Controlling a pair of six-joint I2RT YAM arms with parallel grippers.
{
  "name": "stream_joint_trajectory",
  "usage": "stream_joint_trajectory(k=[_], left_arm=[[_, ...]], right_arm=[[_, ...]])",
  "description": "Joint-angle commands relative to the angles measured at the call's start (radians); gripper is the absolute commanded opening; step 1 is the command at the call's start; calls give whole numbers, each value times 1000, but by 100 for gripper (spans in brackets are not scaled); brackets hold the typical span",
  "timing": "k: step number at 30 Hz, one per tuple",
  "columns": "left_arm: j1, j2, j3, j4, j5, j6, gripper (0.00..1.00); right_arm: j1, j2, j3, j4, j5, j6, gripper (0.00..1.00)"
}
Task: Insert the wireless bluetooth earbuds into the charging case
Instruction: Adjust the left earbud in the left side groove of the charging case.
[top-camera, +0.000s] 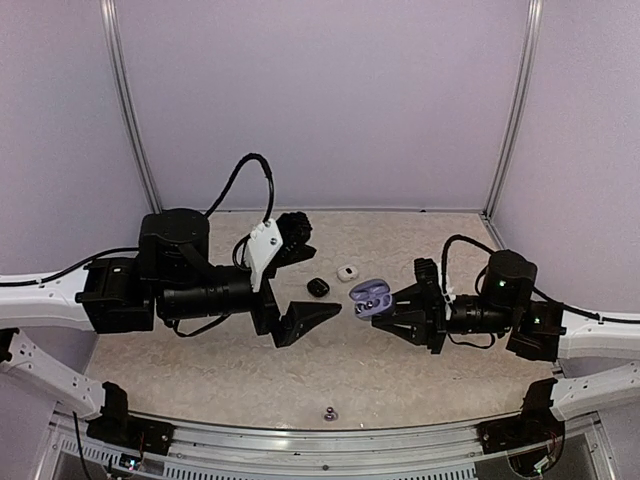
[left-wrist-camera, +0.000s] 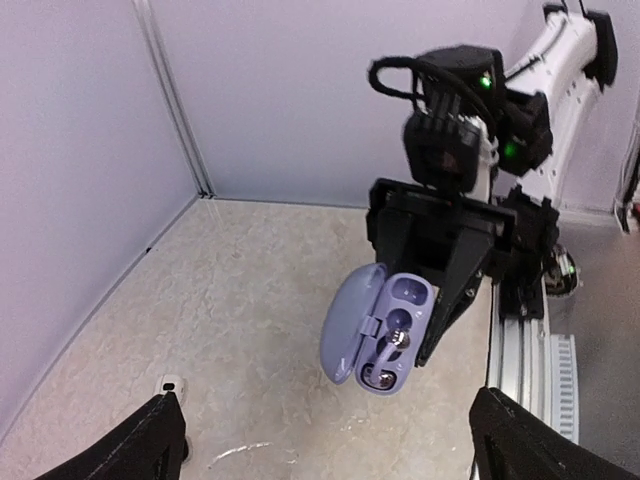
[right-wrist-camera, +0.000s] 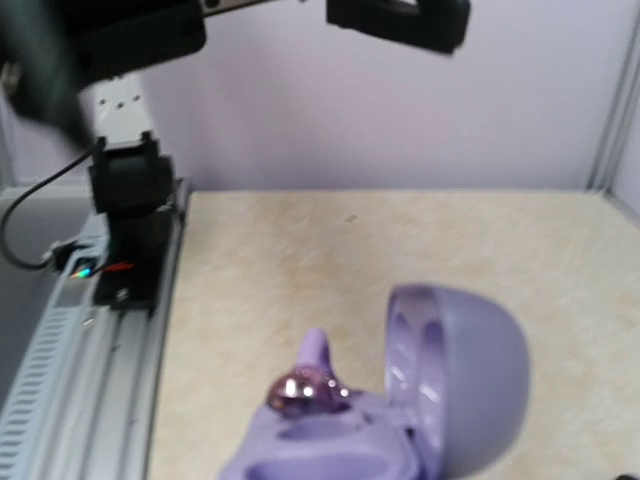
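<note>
An open lilac charging case (top-camera: 368, 297) hangs above the table with my right gripper (top-camera: 388, 306) shut on its body. In the left wrist view the case (left-wrist-camera: 350, 330) faces me, lid swung left. One earbud (left-wrist-camera: 399, 339) with a shiny silvery head and lilac stem lies tilted across the wells. Something shiny sits in the lowest well (left-wrist-camera: 383, 378). The right wrist view shows that earbud (right-wrist-camera: 303, 390) standing proud of the case (right-wrist-camera: 470, 380). My left gripper (top-camera: 302, 280) is wide open and holds nothing, just left of the case.
A small black case (top-camera: 318, 287) and a small white case (top-camera: 347, 272) lie on the table between the arms. The white one (left-wrist-camera: 170, 384) shows by my left finger. A tiny silvery earbud (top-camera: 327, 411) lies near the front rail. Walls close in behind and beside.
</note>
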Motion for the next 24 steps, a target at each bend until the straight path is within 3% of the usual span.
stream_joint_trajectory(k=[1,11,18,24], left_arm=[[62,-73,-69,249,-30,-341,99],[116,44,4,286,134,-615,99],[88,149,79,210,44,-623,98],[89,199,123,176,36,-618,91]], right_arm=[[11,-37,13,76,65,-57,0],[11,-29,56,60,168,-99,0],[12,-29,69,57,159,-99,0],[12,-35,68,59,155,-94,0]])
